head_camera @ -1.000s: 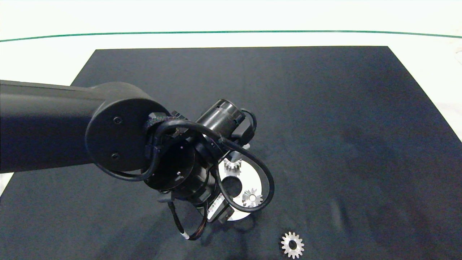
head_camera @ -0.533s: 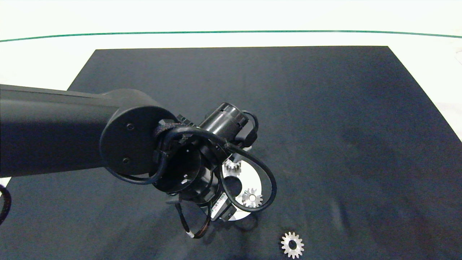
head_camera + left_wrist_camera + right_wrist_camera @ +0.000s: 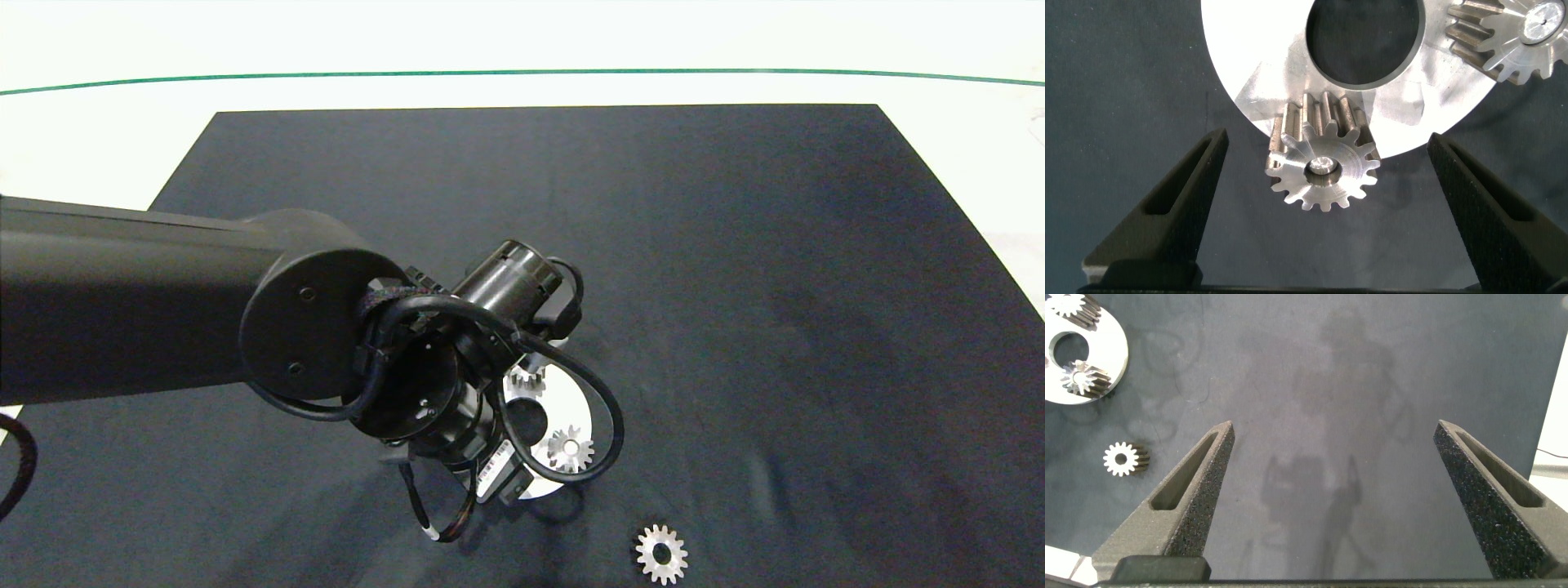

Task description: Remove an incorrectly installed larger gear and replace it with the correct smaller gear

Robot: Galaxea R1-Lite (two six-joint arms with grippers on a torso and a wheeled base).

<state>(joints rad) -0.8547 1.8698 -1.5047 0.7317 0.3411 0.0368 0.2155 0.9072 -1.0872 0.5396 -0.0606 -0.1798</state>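
The larger gear (image 3: 1323, 163), a chunky silver metal wheel with tall toothed sides and a small hole in the middle, stands at the edge of a round silver metal plate (image 3: 1257, 73) with a big dark hole in it. The left gripper (image 3: 1327, 204) hangs right over this gear with its two grey fingers spread wide, holding nothing. The gear sits between the fingers but does not touch either one.

To do this step well, I think the gripper should go straight down until the fingers (image 3: 1180, 196) are beside the tall teeth. Then it should squeeze slowly and evenly, so the gear does not tip. After that it should lift straight up, so the gear slides off without sticking.

Another chunky silver gear (image 3: 1515, 37) stands on the far side of the plate; the fingers should keep away from it.

The smaller gear (image 3: 661, 554), thick and silver with a wide dark hole, lies alone on the black cloth mat (image 3: 735, 245), near the plate. The right gripper (image 3: 1331, 506) waits well apart over bare mat, fingers wide and empty.
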